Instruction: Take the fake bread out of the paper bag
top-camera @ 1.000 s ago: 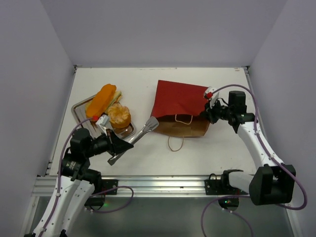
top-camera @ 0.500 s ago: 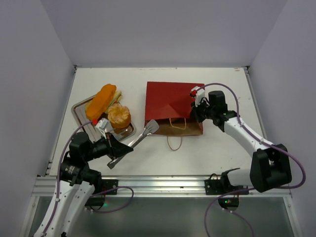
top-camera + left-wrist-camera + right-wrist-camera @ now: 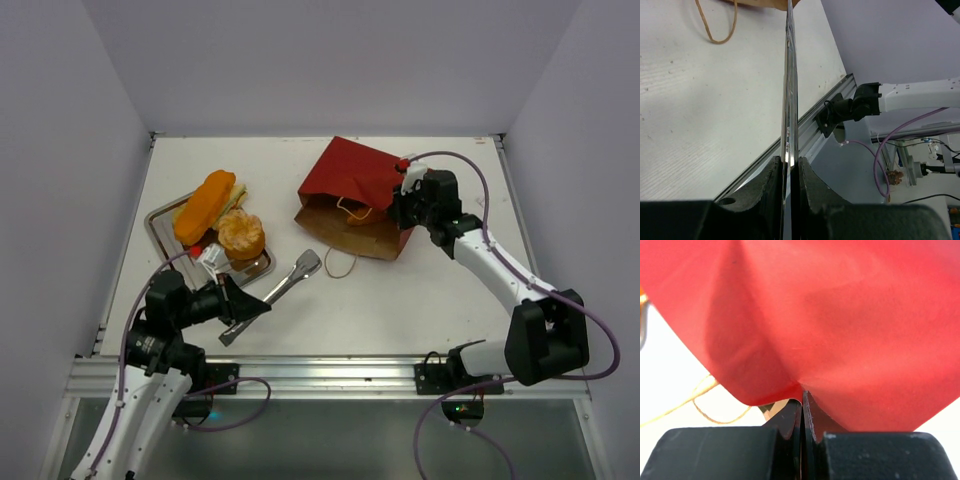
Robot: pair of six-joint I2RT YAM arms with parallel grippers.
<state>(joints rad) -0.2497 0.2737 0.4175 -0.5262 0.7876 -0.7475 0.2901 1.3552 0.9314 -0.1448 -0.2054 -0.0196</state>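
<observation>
Right claw (image 3: 802, 407) pinched tight on the paper bag (image 3: 345, 180), left claw (image 3: 789, 172) squeezing the metal tongs (image 3: 285, 283)! White bench (image 3: 420, 290), pale walls (image 3: 330, 60). Since a moment ago the bag's turned on the bench, its mouth more toward the tongs. Far left, fake bread (image 3: 205, 197) sits on the tray (image 3: 158, 215). Deep inside the bag? Something orange.

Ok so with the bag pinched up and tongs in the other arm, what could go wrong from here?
The right gripper holds the paper bag by a thin pinch of its edge; the paper may slip or tear.
The left gripper grips the tongs near their back end, so the tips might wobble and snag the loose cord handle.
</observation>
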